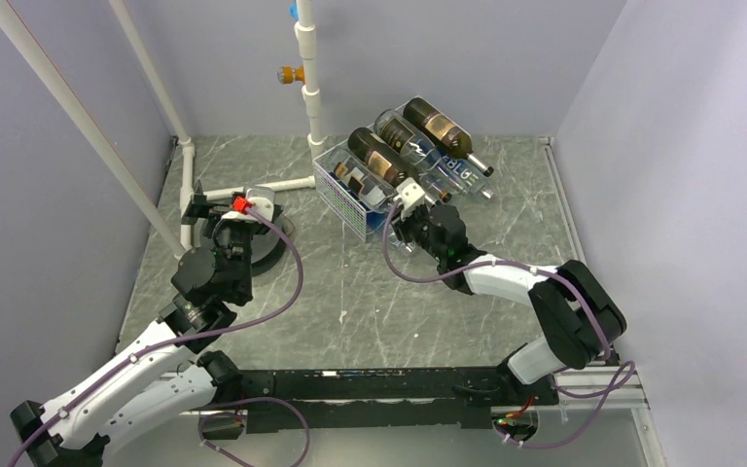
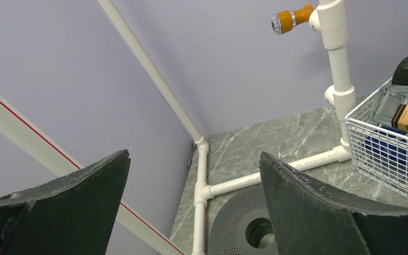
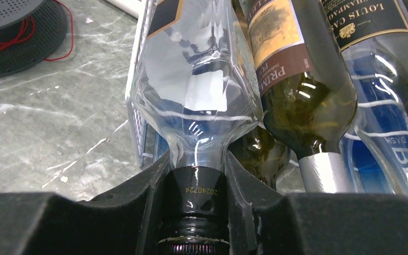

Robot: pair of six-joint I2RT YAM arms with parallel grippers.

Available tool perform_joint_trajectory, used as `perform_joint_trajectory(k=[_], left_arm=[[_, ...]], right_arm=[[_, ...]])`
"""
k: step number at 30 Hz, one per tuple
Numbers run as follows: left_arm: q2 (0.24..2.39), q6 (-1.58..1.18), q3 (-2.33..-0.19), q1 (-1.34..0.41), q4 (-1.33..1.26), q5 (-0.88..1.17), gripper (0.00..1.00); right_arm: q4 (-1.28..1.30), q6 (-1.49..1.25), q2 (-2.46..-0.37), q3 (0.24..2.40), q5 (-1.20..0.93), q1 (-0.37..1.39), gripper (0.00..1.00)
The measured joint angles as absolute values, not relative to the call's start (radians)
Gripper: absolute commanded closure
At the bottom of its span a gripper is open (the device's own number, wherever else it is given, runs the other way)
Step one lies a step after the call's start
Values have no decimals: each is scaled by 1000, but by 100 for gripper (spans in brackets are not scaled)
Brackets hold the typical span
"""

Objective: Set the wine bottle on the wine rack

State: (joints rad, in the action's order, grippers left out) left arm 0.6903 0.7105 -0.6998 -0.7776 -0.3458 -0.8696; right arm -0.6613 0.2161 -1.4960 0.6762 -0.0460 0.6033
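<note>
- Right end effector [image 3: 194, 183]: jaws closed tight on the neck of the wine bottle [image 3: 196, 90], pads on either side just above the black cap [image 3: 194, 204]
- Left end effector [image 2: 194, 212]: jaws wide apart, nothing between them; it hangs over the left side of the counter [image 1: 350, 311], well away from the work
- Bottle position: clear glass, body reaching into the near-left end of the white wire wine rack [image 1: 345, 199], shoulder at the rack's end frame; we cannot tell whether it lies fully in a cradle
- Just beside it lie a green bottle with a brown-and-cream label [image 3: 297, 101] and a clear blue-lettered bottle [image 3: 393, 143]
- Handling, our judgement: rigid glass, smooth and slippery, will chip or crack if knocked against its glass neighbours or the wire
- It looks empty, so probably light, but its bulk sits far from the neck, so a neck hold must resist the body drooping
- Best hold, in our view: the narrow neck, as now, with the wider cap as a stop against sliding; the broad body seems too wide and slick for these jaws
</note>
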Motion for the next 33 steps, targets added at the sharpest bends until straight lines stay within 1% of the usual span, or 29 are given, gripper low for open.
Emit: perform_joint_trajectory(k=[11,17,21,25,29,31,33], left_arm=[[693,710,-700,-773,-341,-869,3],[700,710,-700,-771,-332,-869,3],[700,706,-700,-767,-331,-868,3],[703,696,-700,-766,-330,-867,3],[703,694,-700,-764,-329,-862,3],[702,693,-700,-762,-328,-862,3],[702,691,-699,-761,-327,-862,3]], right_arm=[[-711,226,-1540,640,-39,603,100],[-712,232,-1577,675,-32,602,88],[-688,236,-1586,699,-34,602,70],[-645,239,-1586,720,-35,602,47],[-591,240,-1576,742,-35,602,31],[-559,237,-1555,742,-35,602,25],[-535,233,-1531,742,-35,602,15]])
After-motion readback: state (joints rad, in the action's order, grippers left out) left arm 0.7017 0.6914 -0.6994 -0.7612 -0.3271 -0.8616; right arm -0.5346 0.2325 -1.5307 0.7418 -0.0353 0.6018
